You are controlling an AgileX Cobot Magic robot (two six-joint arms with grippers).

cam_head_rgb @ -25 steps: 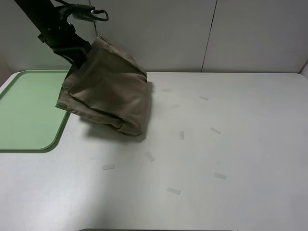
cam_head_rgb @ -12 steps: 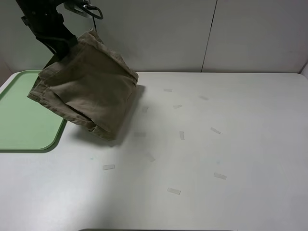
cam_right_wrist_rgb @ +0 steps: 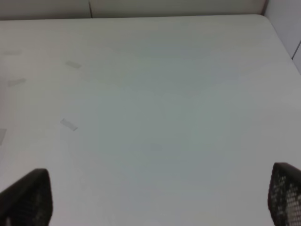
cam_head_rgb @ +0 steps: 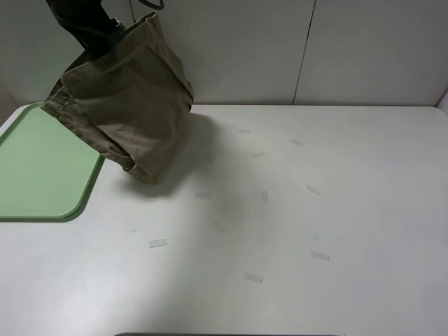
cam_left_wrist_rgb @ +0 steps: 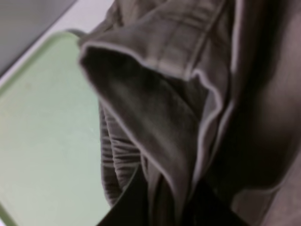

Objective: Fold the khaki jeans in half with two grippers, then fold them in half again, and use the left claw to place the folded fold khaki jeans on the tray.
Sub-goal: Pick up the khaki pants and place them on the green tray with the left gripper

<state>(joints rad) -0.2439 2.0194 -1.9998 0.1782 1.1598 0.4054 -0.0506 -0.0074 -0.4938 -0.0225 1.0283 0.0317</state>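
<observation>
At the far left corner of the workspace, high above the table: left claw [cam_head_rgb: 105,35], clenched on the top edge of the khaki jeans [cam_head_rgb: 122,105], jaws buried in the cloth so that only the dark arm shows above the bundle in the high view. Pinched at one upper edge, presumably so the folded layers hang together under their own weight and clear the table during the carry. Below the claw, hanging free: folded bundle, slanted, layered hems and gathered waistband bunched at its lower end, no part touching the table [cam_head_rgb: 280,231]. Seen from the left wrist, just under the jaws: folds of tan cloth with pale stitched edges, and past them, lower down, the pale-green tray [cam_left_wrist_rgb: 42,141]. Beside and beneath the bundle's left half: tray rim [cam_head_rgb: 87,192], with the bundle overhanging its far right corner rather than centred over it. Further out, scattered over the table: small tape strips [cam_head_rgb: 157,243]. Well away on the other side: right gripper [cam_right_wrist_rgb: 155,197], jaws spread wide, holding nothing, parked over bare table, probably to stay out of the way.

Compared with a second ago: bundle raised higher, swung toward the tray side, shadow shifted with it; tape strips near the middle uncovered. Placement not yet done.
</observation>
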